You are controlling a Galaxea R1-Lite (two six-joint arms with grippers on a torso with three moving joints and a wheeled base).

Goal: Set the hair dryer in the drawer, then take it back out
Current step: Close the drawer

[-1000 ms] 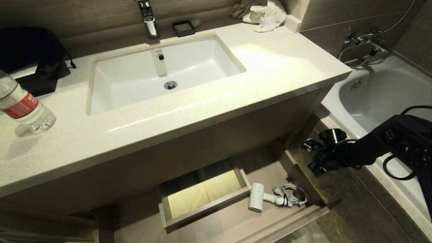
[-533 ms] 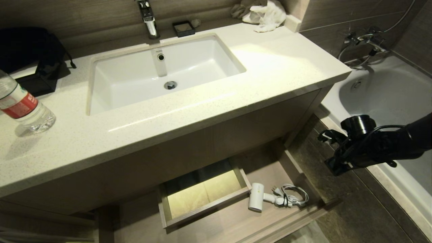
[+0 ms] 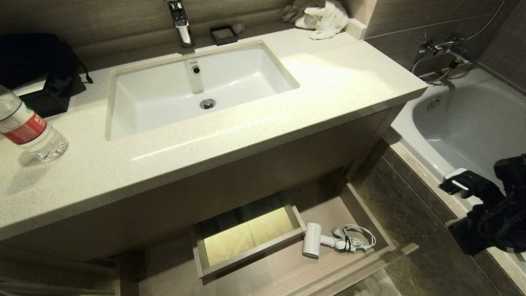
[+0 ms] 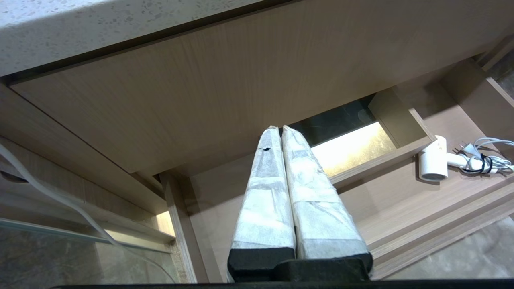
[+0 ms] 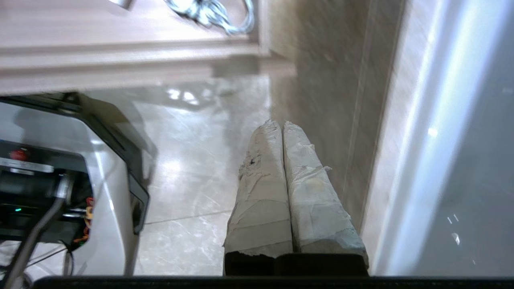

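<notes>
Right wrist view first: the right gripper (image 5: pixel 281 124) has its taped fingers (image 5: pixel 261 192) pressed flat together, holding nothing, and it points down over a glossy marble floor (image 5: pixel 192 168) beside the bathtub (image 5: pixel 441 140) apron. Only this view catches the robot's own base (image 5: pixel 68 180), with a red button and cables, plus a corner of the drawer (image 5: pixel 132 52) front and a loop of cord. From the head view that arm is just a dark bulk at the right edge, over the tub rim and well apart from the drawer.

Over to the left wrist view: the left gripper (image 4: pixel 280 128) is also closed and empty, parked in front of the plain wood vanity panel (image 4: pixel 200 80), aimed at the drawer's boxed cutout (image 4: pixel 353 144).

And the hair dryer (image 3: pixel 312 240) lies on its side inside the open drawer, just right of that cutout, bundled cord (image 3: pixel 357 242) trailing toward the drawer's right wall.

Up top, the head view shows the speckled cream counter (image 3: pixel 337 78), the white sink (image 3: pixel 197 86) with chrome tap (image 3: pixel 181 22), a white cloth (image 3: pixel 326 18) in the back corner, a black bag (image 3: pixel 41 65) and a water bottle (image 3: pixel 28 131) with a red label, its writing too small to read.
</notes>
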